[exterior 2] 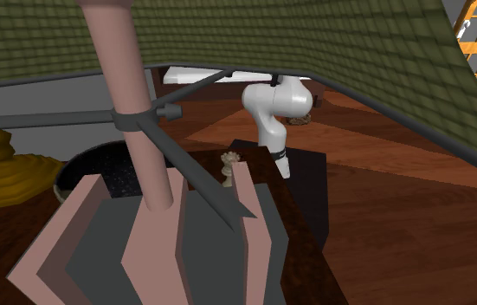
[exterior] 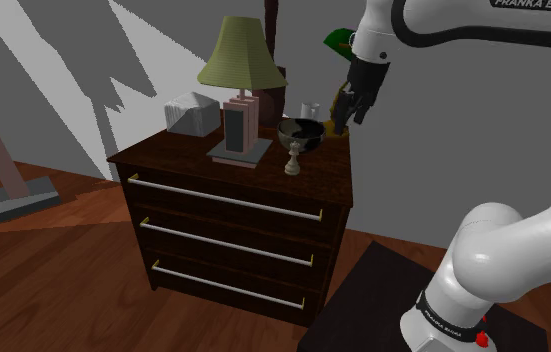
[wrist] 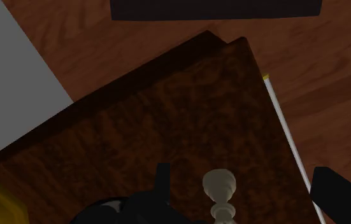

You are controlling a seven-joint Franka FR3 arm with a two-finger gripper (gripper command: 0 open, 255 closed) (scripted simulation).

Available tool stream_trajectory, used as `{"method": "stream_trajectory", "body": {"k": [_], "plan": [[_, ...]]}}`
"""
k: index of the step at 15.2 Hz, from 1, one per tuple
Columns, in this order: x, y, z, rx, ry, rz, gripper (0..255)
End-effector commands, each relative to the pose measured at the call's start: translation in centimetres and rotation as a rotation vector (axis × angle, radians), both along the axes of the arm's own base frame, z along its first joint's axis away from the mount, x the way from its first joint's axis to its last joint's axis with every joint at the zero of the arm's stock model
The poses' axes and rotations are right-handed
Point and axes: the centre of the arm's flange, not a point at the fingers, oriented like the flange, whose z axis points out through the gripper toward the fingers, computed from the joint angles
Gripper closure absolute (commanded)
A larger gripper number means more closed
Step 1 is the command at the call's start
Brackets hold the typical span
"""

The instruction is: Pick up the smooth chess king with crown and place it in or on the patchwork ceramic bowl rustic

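Observation:
The pale chess king (exterior: 293, 160) stands upright near the front edge of the dark wooden dresser (exterior: 183, 160), just in front of the dark bowl (exterior: 301, 132). My gripper (exterior: 353, 105) hangs in the air above the dresser's right end, higher than the bowl and to its right in the shoulder view. In the wrist view the king (wrist: 220, 194) shows below, between my black fingers (wrist: 161, 184), which stand wide apart and touch nothing; my gripper (wrist: 244, 184) is open. From the second exterior view, the king's crown (exterior 2: 229, 166) peeks out behind the lamp foot, with the bowl (exterior 2: 106, 169) at the left.
A green-shaded lamp (exterior: 235, 60) on a pink and grey foot, a white box (exterior: 191, 112), a white cup (exterior: 309, 110) and a brass object (exterior: 338, 125) share the dresser top. My stand (exterior: 363, 310) is beside the dresser. A broom-like tool (exterior: 18, 195) rests on the floor.

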Motion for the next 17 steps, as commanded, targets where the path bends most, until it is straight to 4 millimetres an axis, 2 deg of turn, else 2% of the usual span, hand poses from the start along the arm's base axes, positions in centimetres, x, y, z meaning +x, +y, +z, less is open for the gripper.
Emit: {"method": "stream_trajectory", "body": {"k": [1,12,17], "plan": [[0.0,0.0,0.0,0.0,0.0,0.0,0],[9.3,-1.8,-8.4,0.109,-0.19,0.191,0],[10.6,-1.7,-10.8,0.115,-0.2,0.201,0]]}}
